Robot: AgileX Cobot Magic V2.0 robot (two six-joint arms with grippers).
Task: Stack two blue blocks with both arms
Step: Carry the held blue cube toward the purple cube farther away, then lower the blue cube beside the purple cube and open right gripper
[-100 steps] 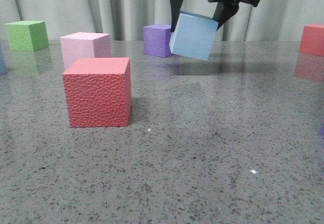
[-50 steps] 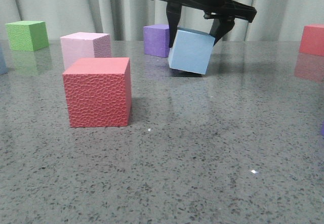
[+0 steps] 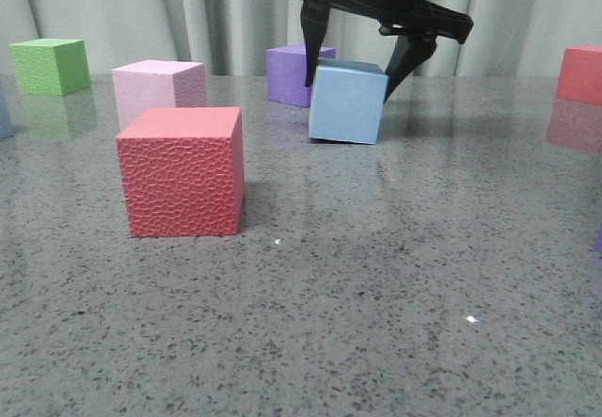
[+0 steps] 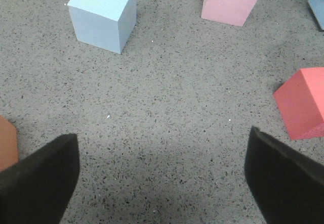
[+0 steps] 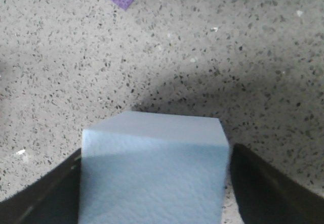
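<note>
One blue block [image 3: 347, 104] sits slightly tilted on the grey table just in front of the purple cube [image 3: 293, 74]. My right gripper [image 3: 348, 89] hangs over it, a dark finger on each side, opened slightly. In the right wrist view the block [image 5: 152, 178] fills the space between the fingers of the right gripper [image 5: 154, 193], with a thin gap at one side. The second blue block [image 4: 104, 14] stands alone on the table in the left wrist view; only a sliver of it [image 3: 4, 111] shows at the front view's left edge. My left gripper [image 4: 162, 178] is wide open and empty above bare table, out of the front view.
A red cube [image 3: 181, 172] stands near the front left, a pale pink cube [image 3: 158, 89] behind it, a green cube [image 3: 51, 66] at the far left and another red cube [image 3: 580, 73] at the far right. A curtain closes off the back.
The right gripper lowered the tilted blue block until it touches the table, still slightly tilted, and its fingers spread apart off the block's sides.
</note>
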